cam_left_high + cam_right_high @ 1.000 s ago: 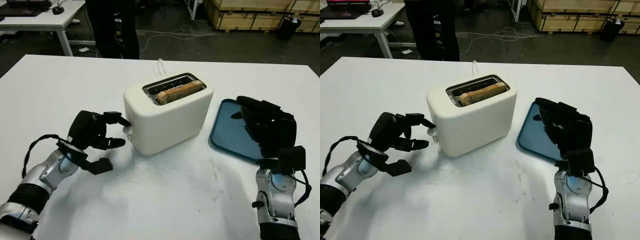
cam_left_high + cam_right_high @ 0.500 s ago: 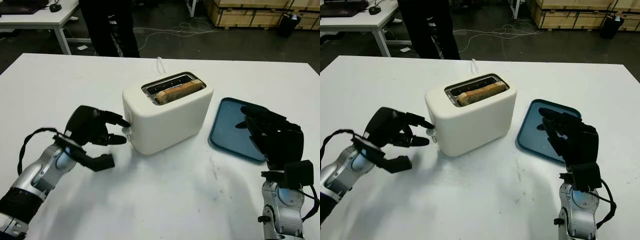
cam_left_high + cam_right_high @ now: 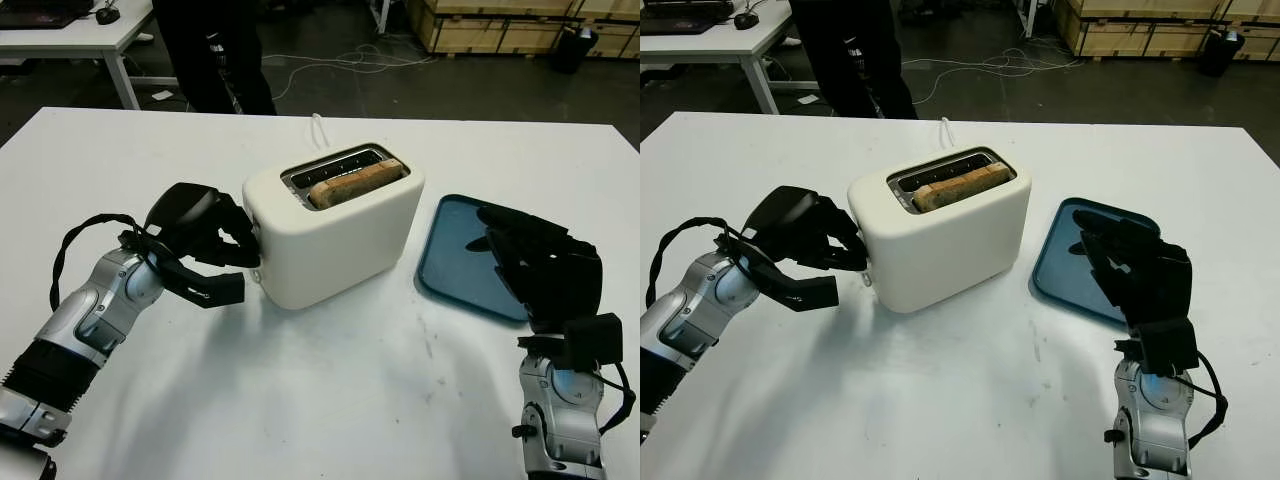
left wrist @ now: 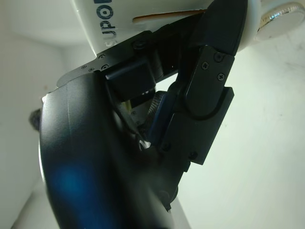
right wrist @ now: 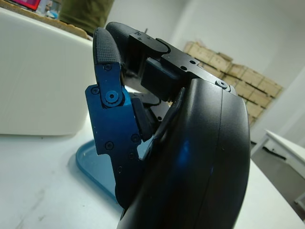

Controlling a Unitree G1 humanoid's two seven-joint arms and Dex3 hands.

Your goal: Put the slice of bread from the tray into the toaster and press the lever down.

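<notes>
The white toaster stands mid-table with the slice of bread sitting in its front slot, top edge showing. My left hand is pressed against the toaster's left end, fingers curled over the spot where the lever sits; the lever itself is hidden. The silver knob shows just beside a fingertip. The blue tray lies to the right of the toaster with nothing on it. My right hand is mostly closed, held up over the tray's near edge.
A person in dark clothes stands beyond the table's far edge. The toaster's white cable runs off the back. A second white table and cardboard boxes are in the background. Bare tabletop lies in front.
My left hand has moved right and up a little at the toaster's left end. The right hand has barely shifted.
</notes>
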